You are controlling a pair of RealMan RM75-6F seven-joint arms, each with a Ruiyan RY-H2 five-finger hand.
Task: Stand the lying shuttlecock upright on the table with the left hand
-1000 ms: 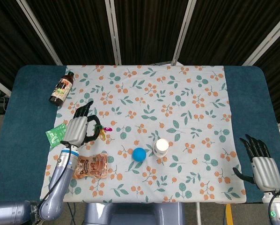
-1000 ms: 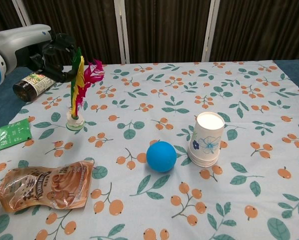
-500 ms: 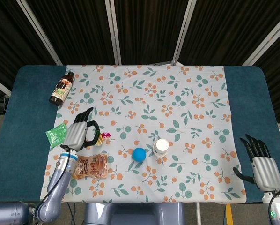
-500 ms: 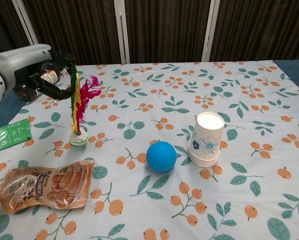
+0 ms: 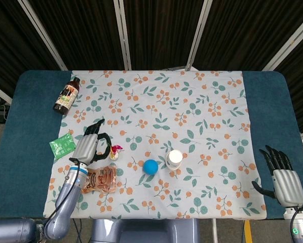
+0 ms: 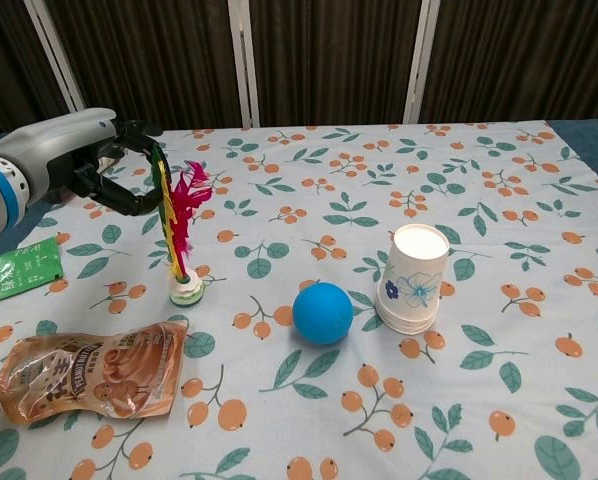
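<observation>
Nearest the robot, at the front left of the desk (image 6: 539, 140), a brown snack pouch (image 6: 91, 368) lies flat on the flowered cloth (image 5: 202, 101), with its left end at the edge of the chest view. In the head view the same pouch (image 5: 99, 179) sits just below the left robot hand (image 5: 87, 147). At the front right corner, off the cloth above the blue surface, the right robot hand (image 5: 281, 174) hovers with its fingers spread and nothing in them.

A little further in, a blue ball (image 6: 322, 313) sits near the middle of the cloth, and an upturned paper cup (image 6: 414, 278) stands just beside it on the right, with a small clear gap between them.

To the left of the ball, the shuttlecock (image 6: 181, 225) stands upright, its white base on the cloth and its red, yellow and green feathers rising with a slight lean. The left robot hand (image 6: 99, 165) is at the feather tops, with dark fingers (image 6: 119, 195) curled around the upper plume; it appears to grip the feathers, though the exact contact is hard to make out. From above, the shuttlecock (image 5: 113, 150) shows just right of that hand.

Left of it, a green sachet (image 6: 17, 270) lies mostly on the cloth, at its left edge. Furthest back on the left, a dark bottle (image 5: 66, 94) lies on its side, partly on the cloth.
</observation>
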